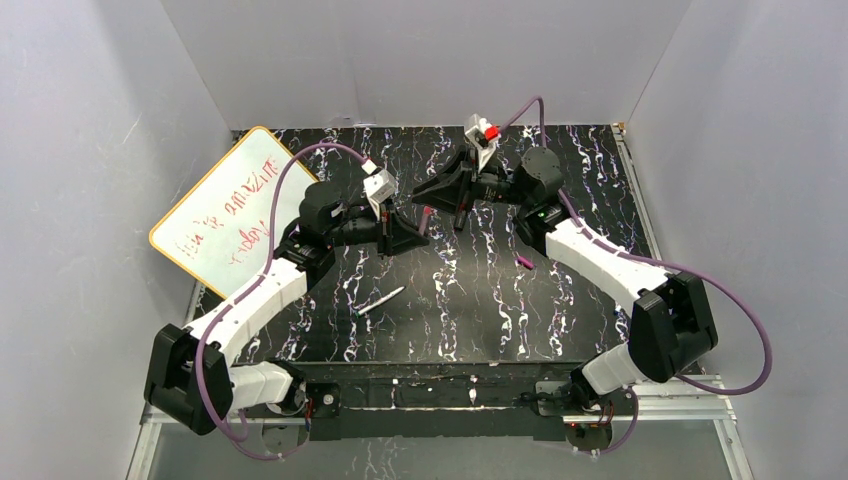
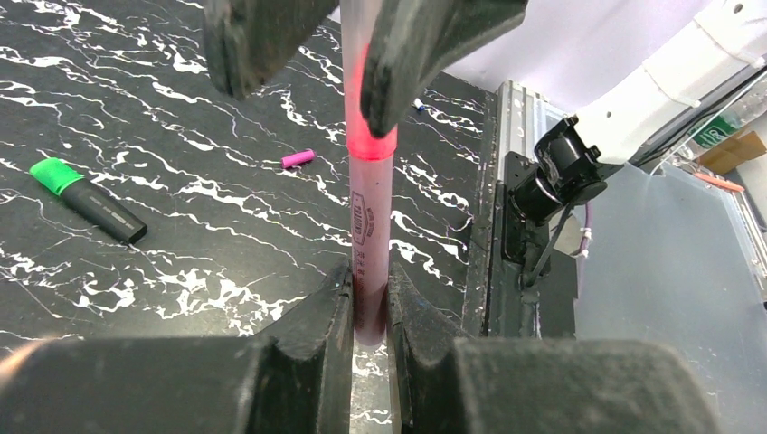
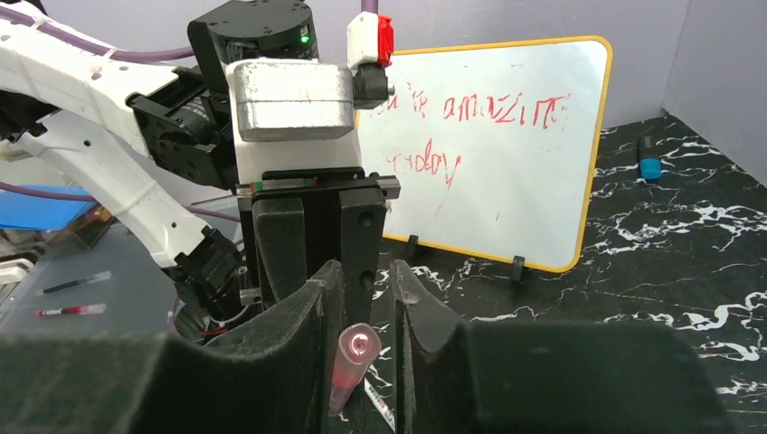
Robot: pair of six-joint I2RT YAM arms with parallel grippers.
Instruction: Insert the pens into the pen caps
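pink pen [image 2: 371,235] in left jaws

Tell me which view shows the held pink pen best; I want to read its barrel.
Left wrist: the pink pen stands side-on, its barrel lettering visible above the left gripper. Right wrist shows only its end, top external a tiny sliver.

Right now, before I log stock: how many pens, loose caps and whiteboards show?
Pens: at least 5 (held pink pen, white-grey pen, black marker, two on the grey surface beyond the table)
Loose caps: 1 (magenta cap)
Whiteboards: 1 (yellow-rimmed whiteboard)
Unclear: 1 (blue-black thing, far wall)
Total: at least 8
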